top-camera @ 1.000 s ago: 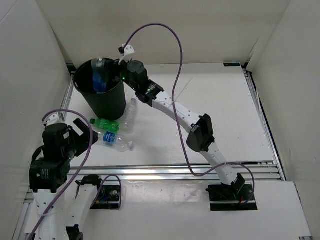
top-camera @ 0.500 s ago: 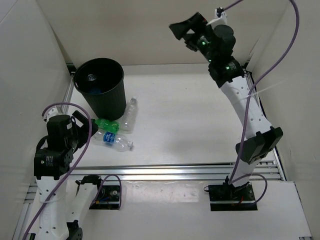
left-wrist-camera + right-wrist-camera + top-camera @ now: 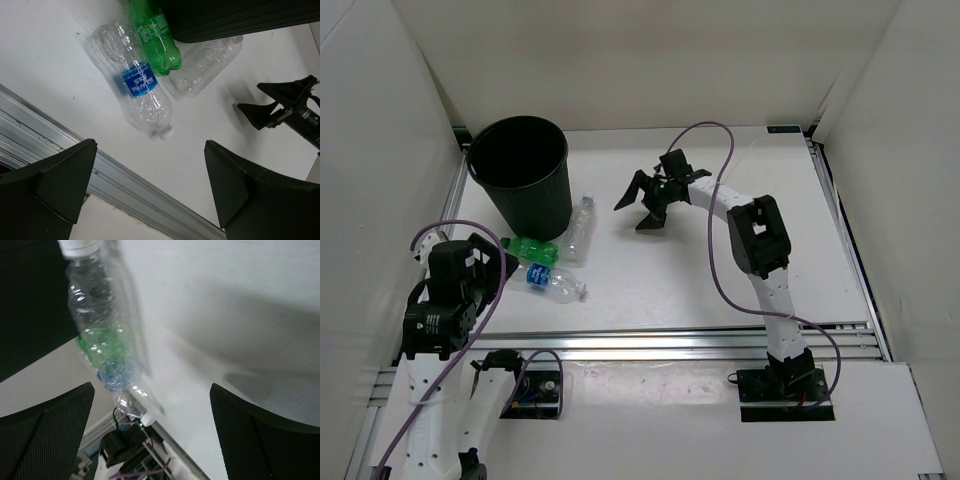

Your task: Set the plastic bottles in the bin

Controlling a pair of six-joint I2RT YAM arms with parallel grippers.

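Observation:
The round black bin [image 3: 520, 172] stands at the back left, its inside too dark to read. Three plastic bottles lie on the table at its foot. The green bottle [image 3: 528, 247] [image 3: 157, 37] and a plain clear bottle [image 3: 579, 227] [image 3: 207, 67] [image 3: 97, 315] rest against the bin. A clear bottle with a blue label [image 3: 551, 282] [image 3: 142, 97] lies in front of them. My left gripper [image 3: 498, 262] [image 3: 150, 144] hovers open just near of the labelled bottle. My right gripper [image 3: 638, 210] [image 3: 152, 390] hangs open and empty to the right of the plain clear bottle.
An aluminium rail [image 3: 670, 342] [image 3: 125, 185] runs along the table's near edge. White walls enclose the left, back and right sides. Purple cables [image 3: 720, 270] loop from both arms. The bin wall [image 3: 240, 17] [image 3: 30, 300] stands close behind the bottles.
My right arm left the bin, where a blue-labelled bottle had been dropping in, swung high to the right, then came down beside the remaining bottles. The left arm shifted only slightly.

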